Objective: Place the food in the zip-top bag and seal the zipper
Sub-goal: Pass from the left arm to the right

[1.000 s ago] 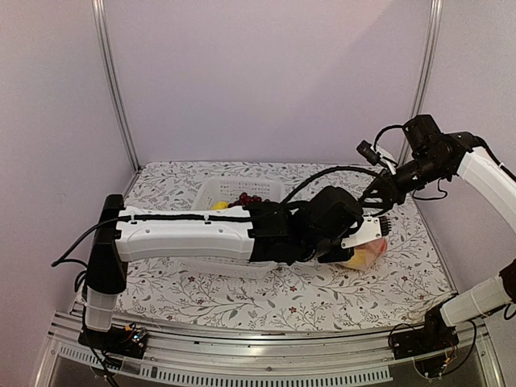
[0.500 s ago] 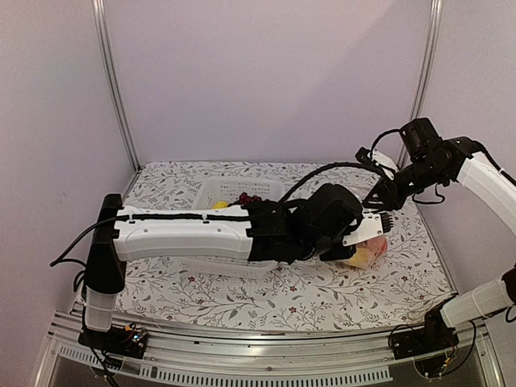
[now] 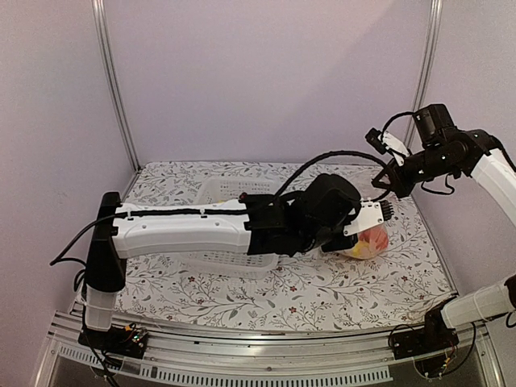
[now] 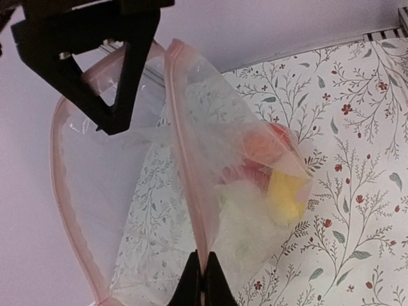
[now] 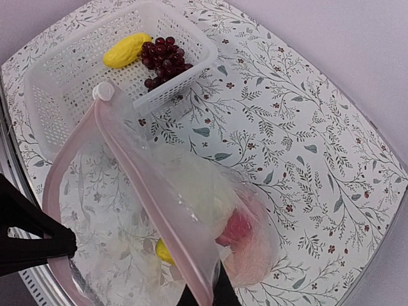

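The zip-top bag (image 3: pixel 368 241) lies at the right of the table, its mouth held apart by both grippers. My left gripper (image 4: pixel 203 280) is shut on one lip of the pink zipper (image 4: pixel 185 159). My right gripper (image 5: pixel 213 297) is shut on the other lip (image 5: pixel 146 185) and appears in the left wrist view as black fingers (image 4: pixel 115 95) at the top left. Through the plastic I see food: a yellow piece (image 4: pixel 287 194), something red-orange (image 4: pixel 258 150) and pale cauliflower (image 4: pixel 245 220). A second yellow piece (image 5: pixel 127 50) and the grape bunch (image 5: pixel 162 58) lie in the basket.
The white perforated basket (image 5: pixel 64 95) stands on the flowered table (image 3: pixel 322 294), mostly under my left arm (image 3: pixel 185 230) in the top view. A white round slider (image 5: pixel 102 91) sits at the zipper's far end. Metal frame posts rise at the back corners.
My right gripper has shut on the bag's lip and risen up and to the right, lifting that lip. The left gripper stays shut on its lip.
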You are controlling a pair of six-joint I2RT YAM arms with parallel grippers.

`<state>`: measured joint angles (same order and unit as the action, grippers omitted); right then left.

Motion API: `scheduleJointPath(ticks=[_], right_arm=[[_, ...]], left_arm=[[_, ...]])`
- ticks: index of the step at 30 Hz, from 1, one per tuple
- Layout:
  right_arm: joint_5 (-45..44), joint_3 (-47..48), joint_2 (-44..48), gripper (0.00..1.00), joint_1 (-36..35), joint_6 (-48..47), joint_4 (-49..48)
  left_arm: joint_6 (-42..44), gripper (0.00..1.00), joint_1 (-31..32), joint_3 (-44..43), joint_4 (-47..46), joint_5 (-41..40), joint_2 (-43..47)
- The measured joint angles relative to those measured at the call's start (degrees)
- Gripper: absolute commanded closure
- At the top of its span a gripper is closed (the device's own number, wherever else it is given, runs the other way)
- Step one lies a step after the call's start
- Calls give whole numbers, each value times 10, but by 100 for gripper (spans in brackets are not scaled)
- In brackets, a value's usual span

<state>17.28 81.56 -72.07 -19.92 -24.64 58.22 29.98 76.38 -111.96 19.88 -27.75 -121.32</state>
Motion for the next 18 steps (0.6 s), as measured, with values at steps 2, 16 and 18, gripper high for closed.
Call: scheduleJointPath(ticks=[2, 16, 18], right_arm=[[-10, -2, 4, 100, 1, 0, -4], [-78, -19, 10, 100, 24, 0, -46], [-89, -19, 10, 100, 32, 0, -54]], left_arm=[[7, 74, 3, -1, -12, -6, 0], [10, 26, 19, 177, -156, -97, 133], [-28, 26, 10, 209, -157, -96, 170]])
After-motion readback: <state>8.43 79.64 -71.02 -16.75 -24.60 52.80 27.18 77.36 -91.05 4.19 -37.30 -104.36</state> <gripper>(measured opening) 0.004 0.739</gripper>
